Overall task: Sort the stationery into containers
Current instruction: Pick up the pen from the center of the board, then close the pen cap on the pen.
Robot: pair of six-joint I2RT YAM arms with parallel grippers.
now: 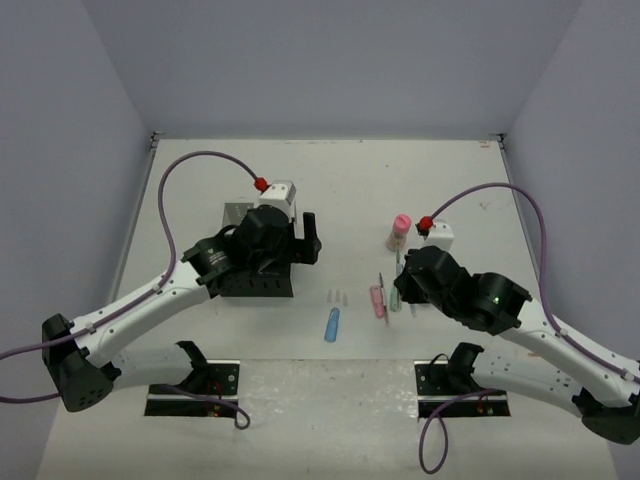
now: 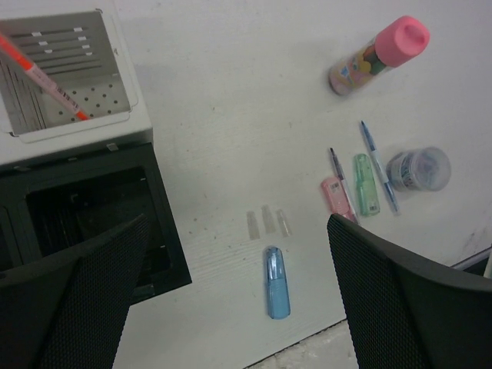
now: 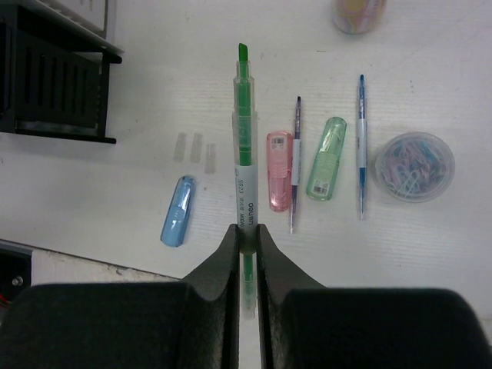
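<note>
My right gripper (image 3: pixel 246 238) is shut on a green highlighter (image 3: pixel 244 146) and holds it above the table; it also shows in the top view (image 1: pixel 404 286). Under it lie a blue capsule (image 3: pixel 178 211), a pink capsule (image 3: pixel 279 181), a thin purple-grey pen (image 3: pixel 295 165), a green capsule (image 3: pixel 327 157), a blue pen (image 3: pixel 360 146) and a round tub of paper clips (image 3: pixel 415 165). My left gripper (image 2: pixel 238 307) is open and empty, hovering beside the organiser (image 2: pixel 84 223). An orange pen (image 2: pixel 46 77) lies in its white mesh compartment (image 2: pixel 115 92). The pink-capped bottle (image 2: pixel 380 54) stands farther back.
The organiser (image 1: pixel 250 282) stands left of centre, under my left arm. Three short clear tape strips (image 2: pixel 265 223) are stuck on the table above the blue capsule (image 2: pixel 277 281). The table's near edge runs just below that capsule. Walls close the table on three sides.
</note>
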